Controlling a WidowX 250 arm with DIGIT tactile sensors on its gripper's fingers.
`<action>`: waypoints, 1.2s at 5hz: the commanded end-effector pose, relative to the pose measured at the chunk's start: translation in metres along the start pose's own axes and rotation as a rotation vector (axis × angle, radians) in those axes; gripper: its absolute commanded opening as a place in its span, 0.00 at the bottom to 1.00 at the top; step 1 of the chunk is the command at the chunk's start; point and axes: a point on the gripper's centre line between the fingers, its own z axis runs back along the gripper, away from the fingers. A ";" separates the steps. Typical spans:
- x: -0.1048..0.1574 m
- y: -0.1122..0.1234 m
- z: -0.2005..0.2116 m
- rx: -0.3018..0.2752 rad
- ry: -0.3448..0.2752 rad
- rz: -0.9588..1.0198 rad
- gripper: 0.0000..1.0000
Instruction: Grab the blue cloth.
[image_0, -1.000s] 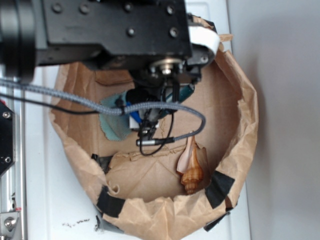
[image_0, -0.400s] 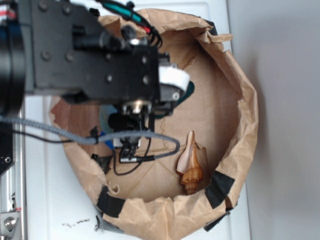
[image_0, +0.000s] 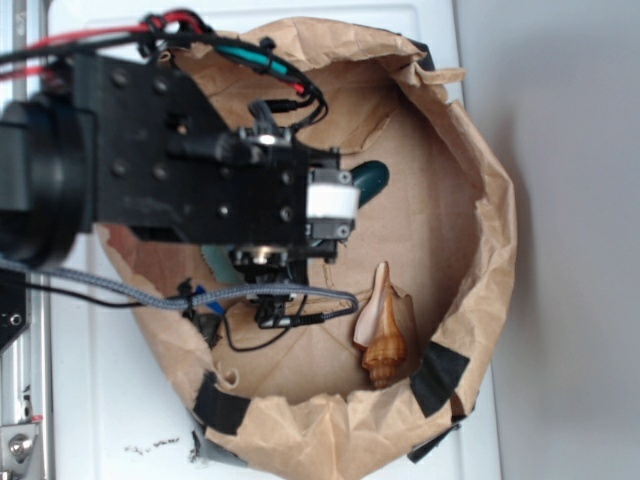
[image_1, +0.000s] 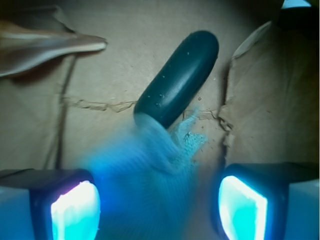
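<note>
Both jaws stand wide apart around the blue cloth (image_1: 150, 175), gripping nothing, its frayed edge free.

Pale teal-blue frayed blue cloth (image_1: 150, 175), rumpled on brown paper, one edge touching a dark capsule (image_1: 177, 77)

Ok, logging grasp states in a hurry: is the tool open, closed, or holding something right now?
Tool: open, pads apart, holding nothing. The blue cloth lies between the pads, partly over the dark teal capsule.

Exterior looks straight down, wrist close above bag floor, both sharing seashell (image_0: 381, 330) and dark capsule (image_1: 177, 79).
</note>
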 end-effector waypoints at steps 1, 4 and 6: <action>0.010 -0.004 0.003 0.000 -0.006 0.003 0.00; 0.008 0.004 0.022 -0.061 0.013 0.010 0.00; 0.011 0.013 0.073 -0.185 0.073 0.013 0.00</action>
